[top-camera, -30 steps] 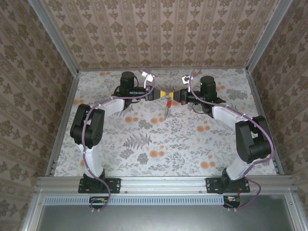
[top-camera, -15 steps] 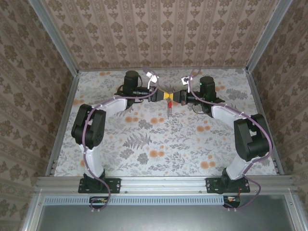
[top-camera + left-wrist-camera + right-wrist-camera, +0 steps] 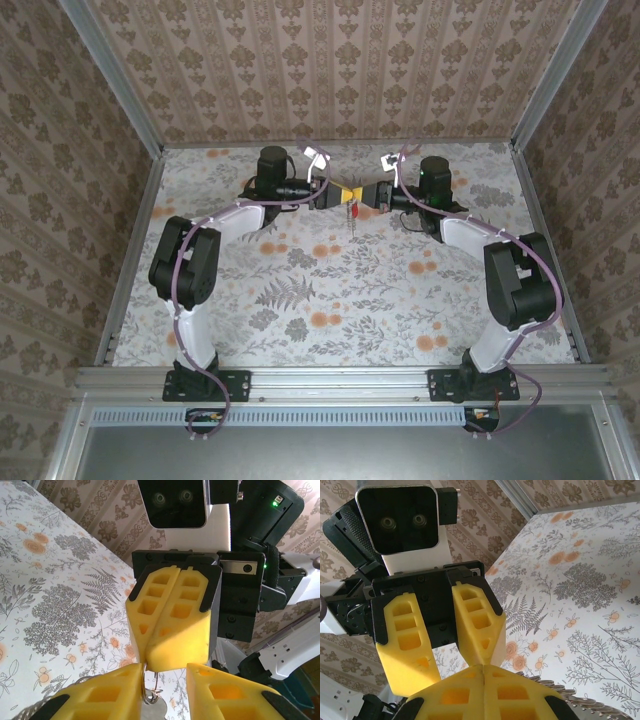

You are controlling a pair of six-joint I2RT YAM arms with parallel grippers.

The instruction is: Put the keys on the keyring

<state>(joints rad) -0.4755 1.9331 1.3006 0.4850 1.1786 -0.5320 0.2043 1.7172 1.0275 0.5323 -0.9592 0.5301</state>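
At the back middle of the table my two grippers meet tip to tip. My right gripper [image 3: 359, 196] [image 3: 150, 659] [image 3: 484, 670] is shut on the keyring [image 3: 149, 684], which shows as a thin silver wire loop pinched at its top, with a piece of silver metal hanging from it. The red key [image 3: 351, 212] dangles just under the fingertips in the top view. My left gripper [image 3: 336, 196] [image 3: 164, 670] [image 3: 452, 666] is open, one finger on each side of the right fingertips, its left finger [image 3: 105, 695] against the loop.
Toothed silver metal edges [image 3: 592, 700] stick out beside my right fingers, low in the right wrist view. The floral tablecloth [image 3: 330, 290] spreads in front of the arms. Patterned walls [image 3: 340, 70] close the table in on three sides.
My left gripper has moved right until its fingers bracket the right fingertips. The right gripper has hardly moved.
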